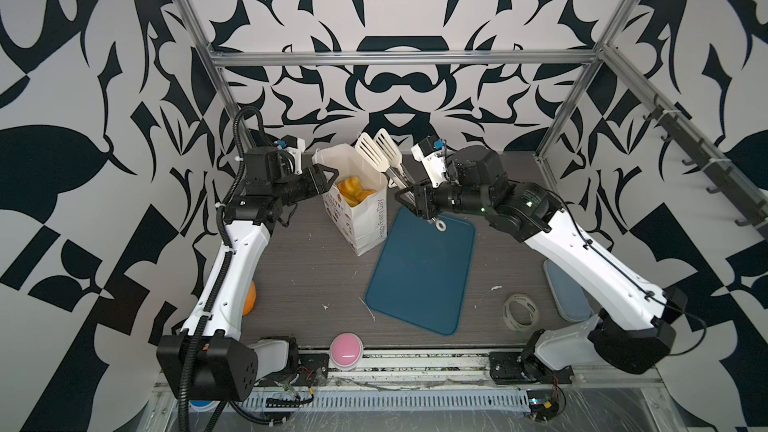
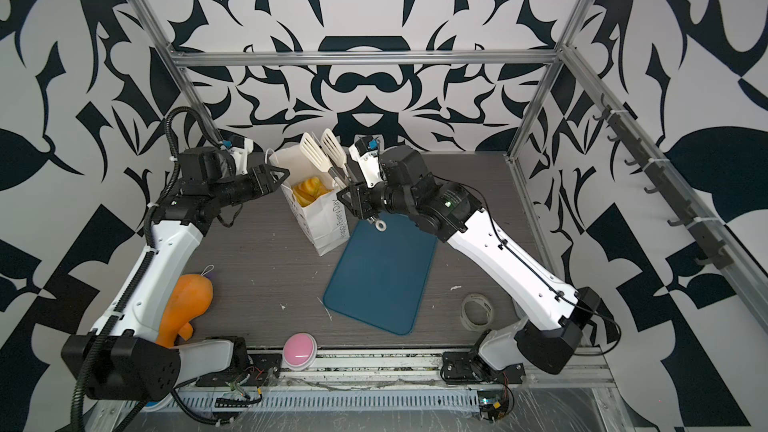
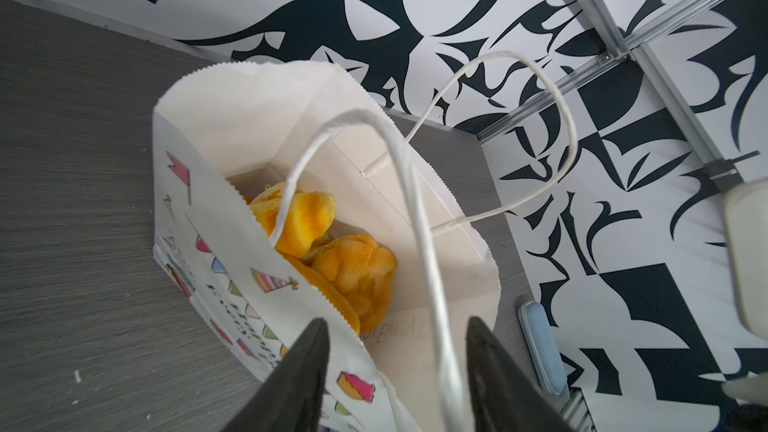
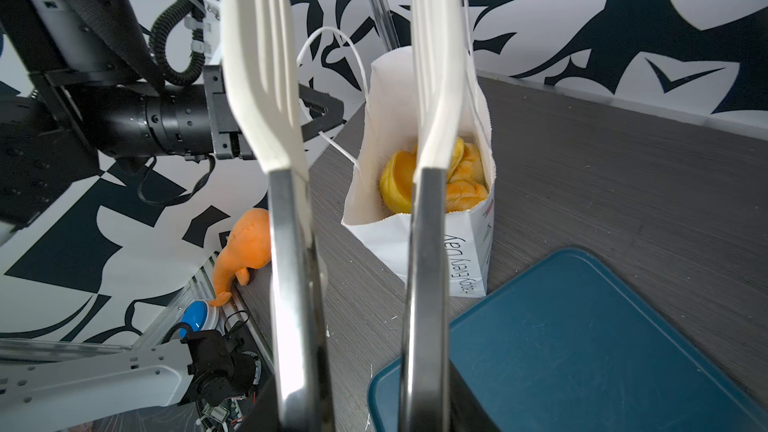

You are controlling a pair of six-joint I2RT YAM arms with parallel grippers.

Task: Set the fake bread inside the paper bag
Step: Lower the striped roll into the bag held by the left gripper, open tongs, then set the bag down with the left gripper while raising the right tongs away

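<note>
Several fake bread [image 3: 353, 272] pieces lie inside the paper bag [image 3: 199, 243]. The left hand [image 3: 395, 324], jaws apart, straddles its cord handle [image 3: 357, 114]; the right hand [image 1: 409, 201] clamps empty tongs [image 1: 374, 151] beside the bag's mouth. A snagged cord could topple it.

blue board [image 1: 419, 276] mid-table | pink button [image 1: 346, 346] front edge | tongs [image 1: 370, 153] raised

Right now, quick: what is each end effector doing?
Left end effector: open, gripping nothing; a handle cord of the paper bag passes between its jaws.
Right end effector: closed on the tongs, which are empty.
</note>
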